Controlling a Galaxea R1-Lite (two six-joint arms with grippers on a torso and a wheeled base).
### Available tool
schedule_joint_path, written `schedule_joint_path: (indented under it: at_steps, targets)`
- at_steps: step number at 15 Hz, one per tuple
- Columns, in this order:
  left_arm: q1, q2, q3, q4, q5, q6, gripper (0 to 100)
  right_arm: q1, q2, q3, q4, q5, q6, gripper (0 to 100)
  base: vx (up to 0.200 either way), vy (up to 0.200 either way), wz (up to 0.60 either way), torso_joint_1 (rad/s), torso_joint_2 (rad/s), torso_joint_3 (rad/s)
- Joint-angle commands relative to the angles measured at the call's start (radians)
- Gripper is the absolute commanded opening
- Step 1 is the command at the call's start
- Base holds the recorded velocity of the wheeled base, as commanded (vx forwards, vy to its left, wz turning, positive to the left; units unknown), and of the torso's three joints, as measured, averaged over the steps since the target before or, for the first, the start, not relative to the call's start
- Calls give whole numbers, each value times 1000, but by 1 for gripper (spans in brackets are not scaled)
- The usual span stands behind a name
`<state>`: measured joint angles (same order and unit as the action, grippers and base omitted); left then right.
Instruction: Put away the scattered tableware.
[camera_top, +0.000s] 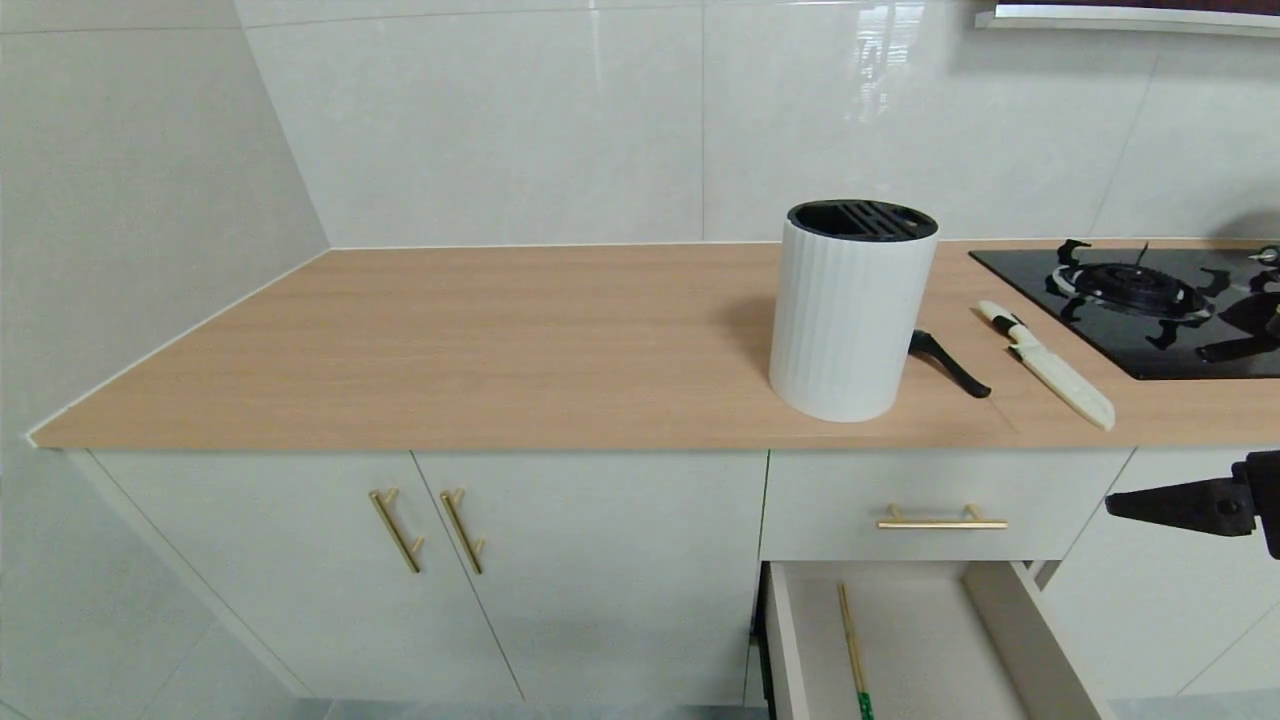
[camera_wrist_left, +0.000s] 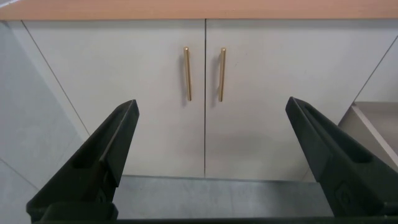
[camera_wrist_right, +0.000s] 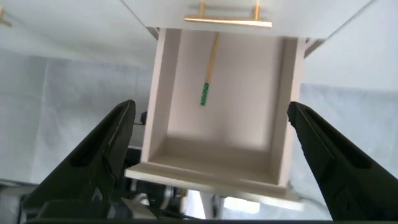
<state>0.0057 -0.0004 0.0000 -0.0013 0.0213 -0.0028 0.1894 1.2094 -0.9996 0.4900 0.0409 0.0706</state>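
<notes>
A white knife (camera_top: 1047, 364) and a black-handled utensil (camera_top: 950, 365) lie on the wooden counter (camera_top: 500, 340), just right of a white ribbed holder (camera_top: 850, 312) with a black slotted top. Below the counter a drawer (camera_top: 785, 640) stands pulled out, with a single chopstick (camera_top: 853, 648) on its floor. My right gripper (camera_wrist_right: 211, 115) is open and empty above that drawer (camera_wrist_right: 155, 99) and its chopstick (camera_wrist_right: 208, 71); one of its fingers (camera_top: 1180, 503) shows at the right edge of the head view, below counter height. My left gripper (camera_wrist_left: 211, 106) is open and empty, low in front of the cabinet doors.
A black gas hob (camera_top: 1150, 295) is set into the counter's right end, close to the knife. A shut drawer with a gold handle (camera_top: 942, 522) sits above the pulled-out one. Two cabinet doors with gold handles (camera_wrist_left: 204, 73) are shut. Tiled walls bound the counter behind and left.
</notes>
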Motion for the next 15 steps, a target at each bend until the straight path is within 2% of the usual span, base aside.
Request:
schedule_joint_path:
  at_steps: [1, 2, 3, 6, 9, 12, 15]
  targets:
    - [0, 0, 0, 0, 0, 0, 100, -25, 35, -14, -62, 4, -60, 100, 0, 0, 0, 32, -51, -36]
    - [0, 0, 0, 0, 0, 0, 100, -25, 35, -14, -62, 4, -60, 100, 0, 0, 0, 0, 0, 0]
    - [0, 0, 0, 0, 0, 0, 100, -96, 180, -114, -191, 62, -123, 100, 0, 0, 0, 0, 0, 0]
    - [0, 0, 0, 0, 0, 0, 100, -159, 414, -278, -245, 195, -238, 100, 0, 0, 0, 0, 0, 0]
    - [0, 0, 0, 0, 0, 0, 100, -182, 602, -389, -375, 214, -276, 100, 0, 0, 0, 0, 0, 0]
    - [0, 0, 0, 0, 0, 0, 100, -197, 705, -399, -458, 234, -278, 100, 0, 0, 0, 0, 0, 0]
    - [0, 0, 0, 0, 0, 0, 100, -226, 745, -399, -530, 313, -273, 100, 0, 0, 0, 0, 0, 0]
